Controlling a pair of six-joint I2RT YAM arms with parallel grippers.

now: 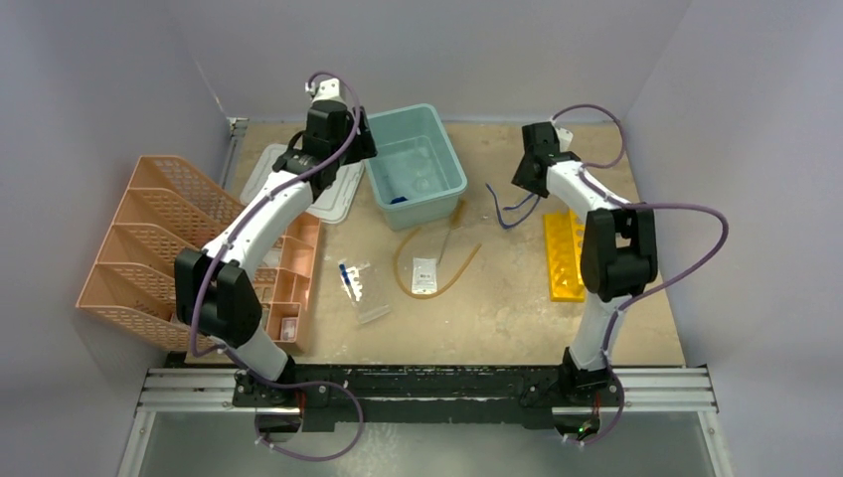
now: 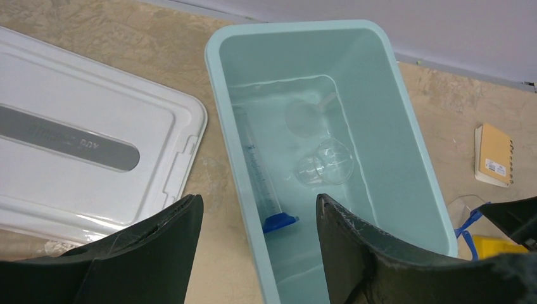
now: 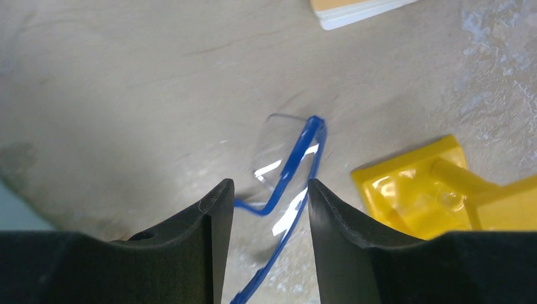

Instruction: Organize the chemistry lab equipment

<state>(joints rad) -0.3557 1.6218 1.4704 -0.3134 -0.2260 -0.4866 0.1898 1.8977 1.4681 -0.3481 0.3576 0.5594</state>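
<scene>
Left jaws: spread wide with nothing between them, hanging high by the left rim of the teal bin (image 2: 405,145), toward its far end.
Bin contents: blue-based clear cylinder (image 2: 259,180) lying along the left wall, base nearest; glass dish (image 2: 330,163) on the floor beside it (a paler round piece lies beyond, too faint to name).
Right jaws: apart, astride the blue-framed safety glasses (image 3: 288,158); one blue arm runs between them, no pinch visible.
Safety glasses: flat on the surface, right of the bin, just beside the yellow rack (image 3: 411,196).
Mid-surface: amber rubber tubing (image 1: 398,263) in a loose curve, white packet (image 1: 424,275) inside it, blue-capped tubes (image 1: 348,278) to its left.
Left side: white lid (image 2: 82,145) beside the bin; peach trays (image 1: 149,238) nearer.
Small brown notebook (image 2: 494,154): far right of the bin.
</scene>
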